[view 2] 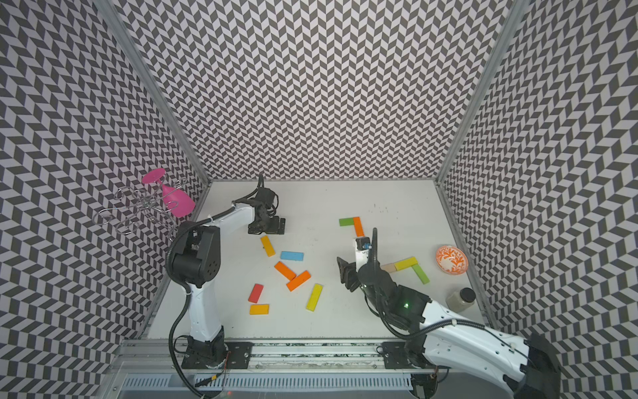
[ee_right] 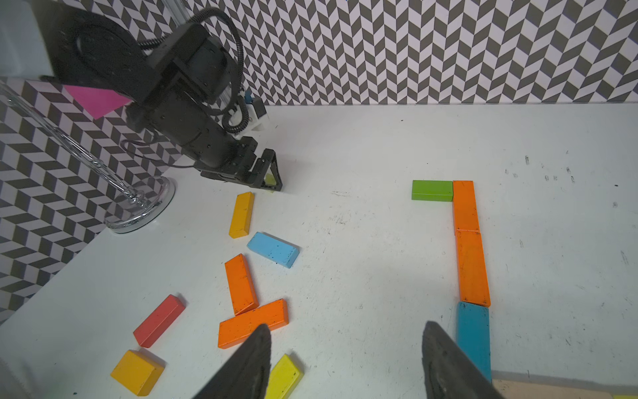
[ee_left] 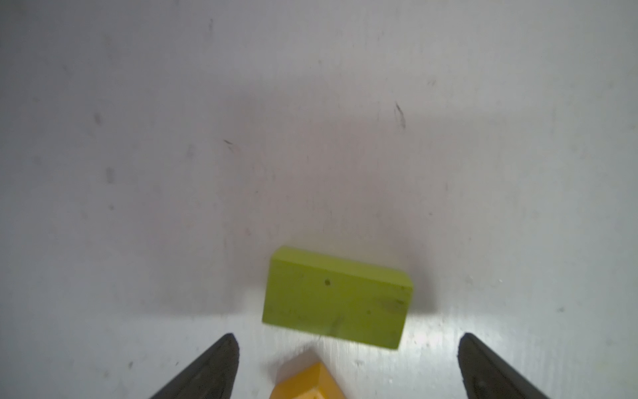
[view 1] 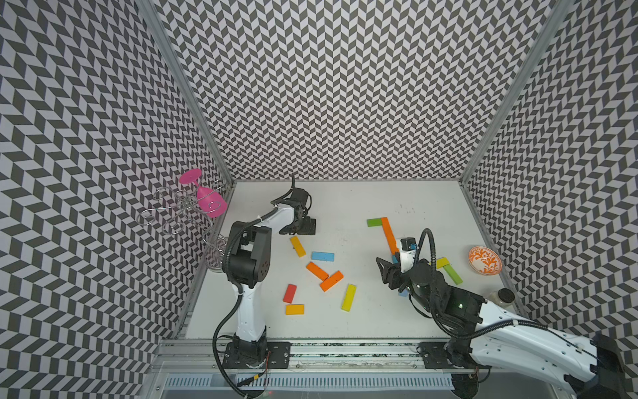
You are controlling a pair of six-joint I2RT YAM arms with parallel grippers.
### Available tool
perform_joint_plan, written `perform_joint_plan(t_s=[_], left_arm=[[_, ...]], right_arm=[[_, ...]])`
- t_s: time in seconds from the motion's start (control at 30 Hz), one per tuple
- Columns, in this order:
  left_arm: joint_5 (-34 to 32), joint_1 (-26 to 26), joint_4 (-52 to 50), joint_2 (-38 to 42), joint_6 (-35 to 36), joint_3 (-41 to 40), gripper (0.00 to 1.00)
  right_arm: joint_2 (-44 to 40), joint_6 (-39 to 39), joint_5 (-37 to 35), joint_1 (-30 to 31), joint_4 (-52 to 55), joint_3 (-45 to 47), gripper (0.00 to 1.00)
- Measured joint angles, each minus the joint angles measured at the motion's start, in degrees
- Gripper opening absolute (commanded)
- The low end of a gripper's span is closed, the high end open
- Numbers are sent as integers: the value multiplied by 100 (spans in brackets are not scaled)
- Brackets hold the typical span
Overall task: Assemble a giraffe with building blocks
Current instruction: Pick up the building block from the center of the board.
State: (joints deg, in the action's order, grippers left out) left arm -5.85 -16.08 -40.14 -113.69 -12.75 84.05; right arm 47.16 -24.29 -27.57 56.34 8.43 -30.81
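Chevron-patterned walls on three sides of a scuffed white worktop (view 1: 345,207). Toward the back right, started giraffe laid flat: green block (view 1: 374,222) touching the side of the far end of two orange blocks (ee_right: 466,207) set end to end, then a blue block (ee_right: 473,340) butted against the nearer orange one. Past the right arm (view 2: 448,331), more pieces in a bent line, apparently touching: beige block (view 2: 388,267), yellow block (view 2: 406,263), second green block (view 2: 423,273).

Scattered mid-worktop: amber block (view 1: 297,246), light blue block (view 1: 322,256), loose orange pair (view 1: 324,275) meeting in a T, red block (view 1: 290,293), second amber block (view 1: 294,309), long yellow block (view 1: 348,297).

Left jaws: spread wide, low at the back left, gripping nothing. Lime block (ee_left: 336,297) flat on the worktop just ahead of the fingertips (ee_left: 221,366), untouched; one corner of the amber block between them.

Right jaws: parted and empty, clear of the worktop, between the loose blocks and the giraffe's line.

Along the right edge: orange-patterned bowl (view 1: 484,259) and dark-lidded jar (view 1: 502,297). On the left: pink glass (view 1: 205,197) hung upside down on a wire rack (view 1: 172,214)
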Motion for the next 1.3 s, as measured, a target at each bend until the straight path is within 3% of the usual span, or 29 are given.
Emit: perform_joint_plan(t_s=[0.17,0.4,0.87,1.3], left_arm=[[-116,-258,-35,1034,-96,-761,98],[-24,-260,-46,1097,-153,-1550,90],[258,-199,90,791,-20,-1655,41],[254,-151,-116,1445,0,-2234,13]], right_arm=[[2,-52,46,0,17,0,67],[4,-85,160,0,15,0,67],[-26,-186,170,0,11,0,66],[149,-179,289,0,-122,0,65]])
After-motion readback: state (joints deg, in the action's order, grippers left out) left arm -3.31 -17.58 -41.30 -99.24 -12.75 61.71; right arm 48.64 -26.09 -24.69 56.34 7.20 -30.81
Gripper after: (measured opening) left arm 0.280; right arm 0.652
